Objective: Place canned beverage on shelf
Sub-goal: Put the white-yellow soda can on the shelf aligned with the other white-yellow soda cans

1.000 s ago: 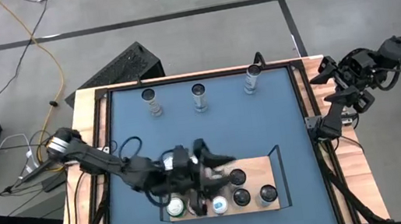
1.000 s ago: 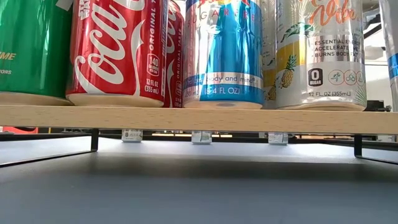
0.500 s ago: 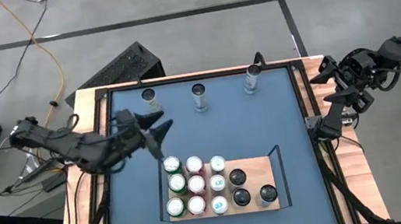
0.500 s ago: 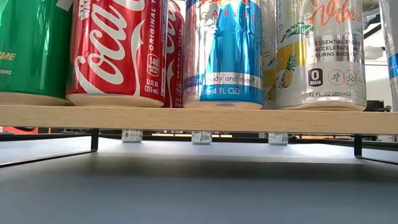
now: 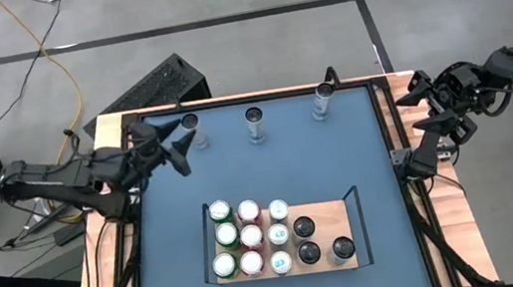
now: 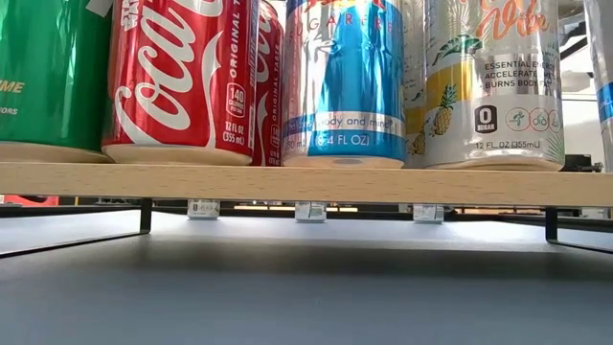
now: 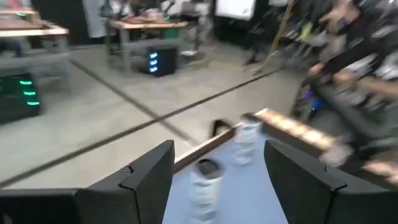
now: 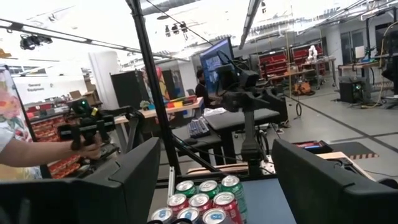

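Note:
The shelf point(image 5: 332, 215), a light-wood board with black end rails, stands at the table's near middle. Several cans point(image 5: 251, 236) stand upright on its left and middle parts. The low view shows their lower halves point(image 6: 182, 77) on the board point(image 6: 306, 182). Three more cans stand along the far edge: point(image 5: 192, 124), point(image 5: 254, 119), point(image 5: 324, 99). My left gripper point(image 5: 178, 146) is open at the far left, just short of the far-left can point(image 7: 205, 180), pointing level along the row, with nothing between its fingers point(image 7: 219, 149). My right gripper point(image 5: 420, 108) waits open beyond the right edge.
Black frame bars point(image 5: 393, 144) and wood strips point(image 5: 117, 223) border the blue tabletop point(image 5: 270, 167). Bare blue surface lies between the far row of cans and the shelf. In the right wrist view a person's hand point(image 8: 74, 149) holds a hand-held gripper tool beyond the table.
My left gripper has drawn back from the cans on the shelf's left part, swung toward the table's left edge and then toward the far edge, and turned level beside the far-left can. The cans on the shelf have stayed upright in place.

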